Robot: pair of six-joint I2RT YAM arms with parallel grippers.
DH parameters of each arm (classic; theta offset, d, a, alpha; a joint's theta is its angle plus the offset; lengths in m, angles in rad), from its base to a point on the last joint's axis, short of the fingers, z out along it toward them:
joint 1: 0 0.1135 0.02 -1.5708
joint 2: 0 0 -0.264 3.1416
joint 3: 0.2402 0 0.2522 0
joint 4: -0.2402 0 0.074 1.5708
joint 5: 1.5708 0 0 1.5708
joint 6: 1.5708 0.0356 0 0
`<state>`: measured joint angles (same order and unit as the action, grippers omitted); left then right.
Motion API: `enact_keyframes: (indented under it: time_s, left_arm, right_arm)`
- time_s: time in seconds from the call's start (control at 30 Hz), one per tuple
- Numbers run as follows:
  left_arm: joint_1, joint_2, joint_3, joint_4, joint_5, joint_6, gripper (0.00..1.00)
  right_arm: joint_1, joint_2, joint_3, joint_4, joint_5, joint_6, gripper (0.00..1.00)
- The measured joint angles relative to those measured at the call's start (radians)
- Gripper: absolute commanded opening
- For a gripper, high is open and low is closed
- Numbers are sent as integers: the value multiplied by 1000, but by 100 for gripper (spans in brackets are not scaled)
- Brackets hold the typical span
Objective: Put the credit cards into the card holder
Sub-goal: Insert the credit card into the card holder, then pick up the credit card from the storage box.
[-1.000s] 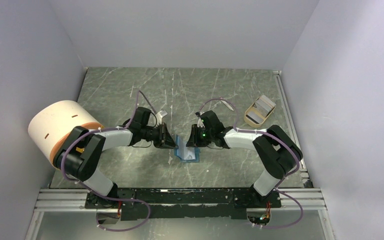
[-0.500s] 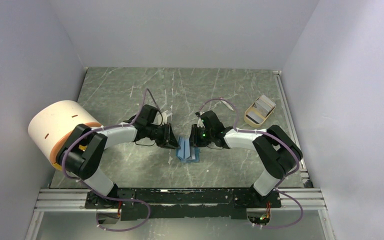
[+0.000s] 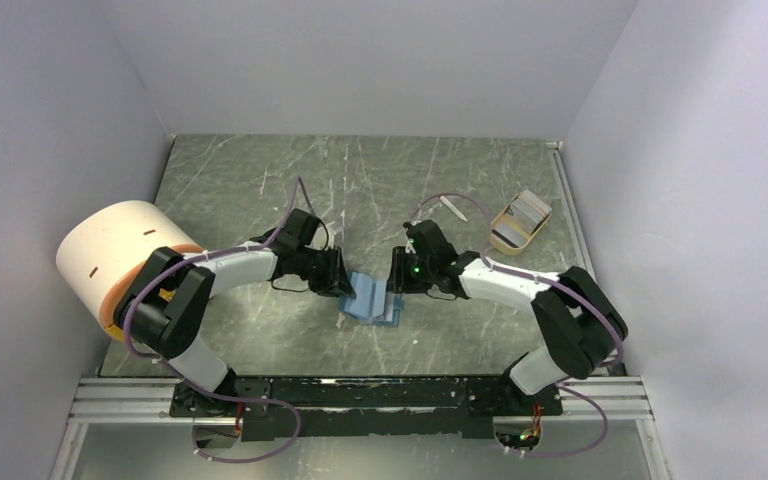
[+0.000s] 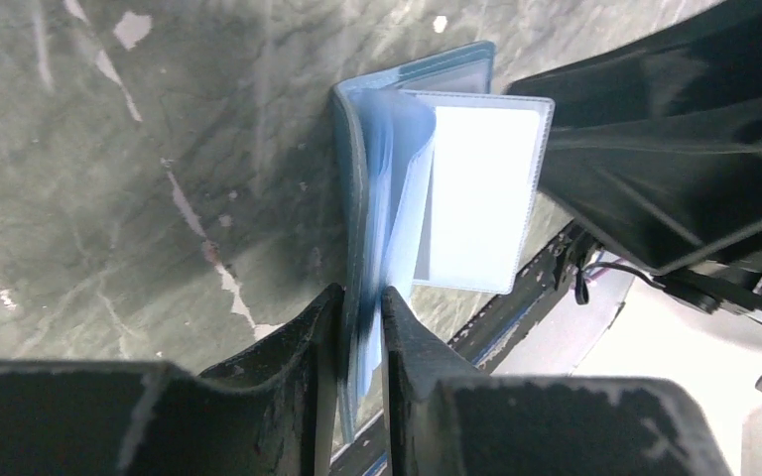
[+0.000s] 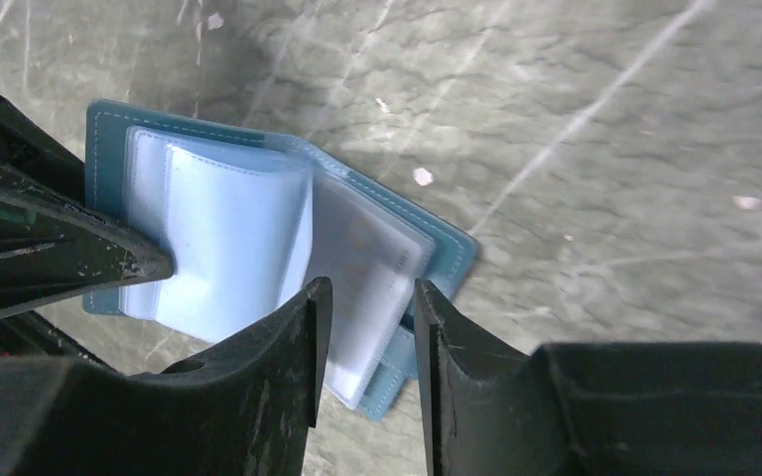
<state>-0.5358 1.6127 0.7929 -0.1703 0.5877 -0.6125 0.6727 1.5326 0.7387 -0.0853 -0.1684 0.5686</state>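
The teal-blue card holder [image 3: 371,301] lies open on the marble table between my two grippers, its light blue sleeves fanned out. My left gripper [image 3: 344,283] is slightly open around the holder's left cover and sleeves [image 4: 362,297]. A pale card [image 5: 369,260] sits inside a clear sleeve, also seen in the left wrist view [image 4: 478,188]. My right gripper [image 5: 365,297] is open and empty, just above the sleeve at the holder's right edge [image 3: 397,284]. More cards [image 3: 527,206] stand in the tan tray [image 3: 505,240] at the back right.
A big white cylinder [image 3: 118,248] with an orange base stands at the left edge beside the left arm. A thin white stick [image 3: 453,208] lies left of the tray. Grey walls close in the table on three sides.
The holder has gone from standing folded to lying open and flatter. My left gripper has barely moved sideways. My right gripper has drawn slightly back to the right.
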Motion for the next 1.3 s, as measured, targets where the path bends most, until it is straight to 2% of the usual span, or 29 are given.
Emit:
enact_keyframes:
  time_s: [0.3,0.43,0.6,0.73,1.07,1.3]
  left_arm:
    - [0,6,1,-36,-32,15,26]
    - [0,6,1,-37,-31,16,30]
    - [0,6,1,-37,-13,26,36]
    - [0,6,1,-34,3,27,31]
    - [0,6,1,-29,37,38,27]
    - [0,12,1,-14,72,37,27]
  right_arm:
    - [-21,-166,84,-166,159,-47,50]
    - [-44,-182,218,-239,257,-133,54]
    - [-157,-176,372,-286,335,-274,57]
    - [-289,-172,408,-291,367,-393,55]
    - [-589,12,491,-347,439,-630,56]
    - [-639,138,552,-346,517,-803,57]
